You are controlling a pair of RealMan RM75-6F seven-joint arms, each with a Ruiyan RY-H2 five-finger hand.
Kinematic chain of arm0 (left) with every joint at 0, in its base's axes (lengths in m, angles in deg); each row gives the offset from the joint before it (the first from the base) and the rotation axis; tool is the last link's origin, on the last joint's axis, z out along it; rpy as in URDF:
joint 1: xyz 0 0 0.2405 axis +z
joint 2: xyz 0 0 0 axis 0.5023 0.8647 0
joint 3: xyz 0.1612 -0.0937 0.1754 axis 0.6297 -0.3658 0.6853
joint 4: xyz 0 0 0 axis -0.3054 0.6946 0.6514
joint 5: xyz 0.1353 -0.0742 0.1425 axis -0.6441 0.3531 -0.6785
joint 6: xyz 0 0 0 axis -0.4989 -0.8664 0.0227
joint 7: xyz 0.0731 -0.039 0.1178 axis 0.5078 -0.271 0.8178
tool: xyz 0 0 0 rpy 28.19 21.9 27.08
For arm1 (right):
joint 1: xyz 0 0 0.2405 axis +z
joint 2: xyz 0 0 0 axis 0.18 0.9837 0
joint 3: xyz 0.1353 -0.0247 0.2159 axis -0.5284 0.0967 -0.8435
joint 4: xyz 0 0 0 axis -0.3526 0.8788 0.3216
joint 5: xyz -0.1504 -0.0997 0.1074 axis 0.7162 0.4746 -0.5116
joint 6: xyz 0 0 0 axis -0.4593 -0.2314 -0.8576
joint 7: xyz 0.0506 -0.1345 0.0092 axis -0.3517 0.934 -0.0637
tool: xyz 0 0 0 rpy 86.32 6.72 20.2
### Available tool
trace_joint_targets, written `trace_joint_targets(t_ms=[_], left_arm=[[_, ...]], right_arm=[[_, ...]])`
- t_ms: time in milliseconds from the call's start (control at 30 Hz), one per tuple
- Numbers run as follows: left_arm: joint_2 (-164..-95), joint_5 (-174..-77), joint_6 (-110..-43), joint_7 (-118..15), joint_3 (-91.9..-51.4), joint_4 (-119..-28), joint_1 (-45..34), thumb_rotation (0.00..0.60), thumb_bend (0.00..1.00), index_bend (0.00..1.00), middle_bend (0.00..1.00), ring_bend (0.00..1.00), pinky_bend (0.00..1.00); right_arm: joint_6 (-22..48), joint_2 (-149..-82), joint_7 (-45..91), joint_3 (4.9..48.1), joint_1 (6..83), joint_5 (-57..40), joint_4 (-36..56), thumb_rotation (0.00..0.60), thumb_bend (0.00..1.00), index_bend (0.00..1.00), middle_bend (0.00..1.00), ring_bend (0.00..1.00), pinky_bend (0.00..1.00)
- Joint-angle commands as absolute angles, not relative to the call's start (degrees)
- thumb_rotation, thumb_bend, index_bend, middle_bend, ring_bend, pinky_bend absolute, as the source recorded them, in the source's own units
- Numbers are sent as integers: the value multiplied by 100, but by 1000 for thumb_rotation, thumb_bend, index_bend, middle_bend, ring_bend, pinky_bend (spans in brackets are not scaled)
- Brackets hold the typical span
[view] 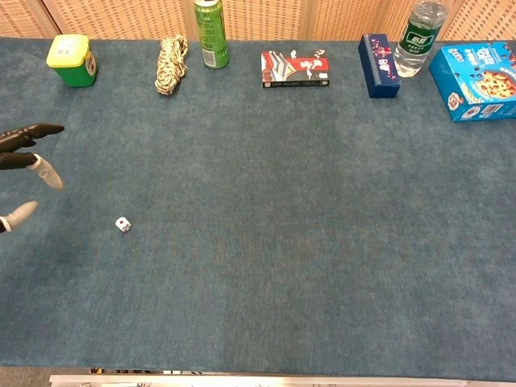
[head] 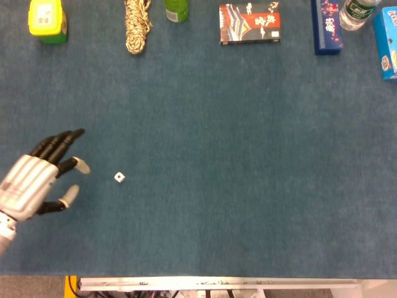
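**Colours and patterns on the blue table**

The table [head: 248, 186] is covered in plain dark blue felt. A white die [head: 120, 177] with pips is seen near its left side, beside the left hand [head: 37, 177], which is silver-backed with black fingers and pale tips. Along the table's far edge are shown a yellow-lidded green tub [view: 72, 60], a cream-and-brown flecked rope [view: 170, 64], a green bottle [view: 210, 32], a red-and-black patterned box [view: 294, 68], a navy box [view: 378, 54] and a light blue box [view: 476, 81].
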State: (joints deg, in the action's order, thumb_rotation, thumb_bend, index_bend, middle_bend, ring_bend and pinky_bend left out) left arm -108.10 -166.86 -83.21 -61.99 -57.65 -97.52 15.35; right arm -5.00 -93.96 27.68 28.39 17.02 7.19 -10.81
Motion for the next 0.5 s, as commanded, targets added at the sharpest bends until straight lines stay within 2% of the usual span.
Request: trace_joint_targets(t_ms=[33,167,500], left_arm=[[-10884,-16766,-8131,-6125,-5694,-9746,1389,600,523,363,0,0,93],[-10952,-16837,-7875,-6003,-5588,-9759,1237,600,559,367,0,0,93],[-11347,-16665,-7622,-5691,-5545,-9573,1109,600,570,328,0,0,75]], right_arm=[[-504,-9397,2749,2837,1696,700,-1071,600,254,367,437,359,459],[-521,-9381,2732,2855,1671,689,-1065,600,254,367,437,359,459],[-555,-9365,2673,2869,1625,648,-1043,600,254,367,438,359,459]])
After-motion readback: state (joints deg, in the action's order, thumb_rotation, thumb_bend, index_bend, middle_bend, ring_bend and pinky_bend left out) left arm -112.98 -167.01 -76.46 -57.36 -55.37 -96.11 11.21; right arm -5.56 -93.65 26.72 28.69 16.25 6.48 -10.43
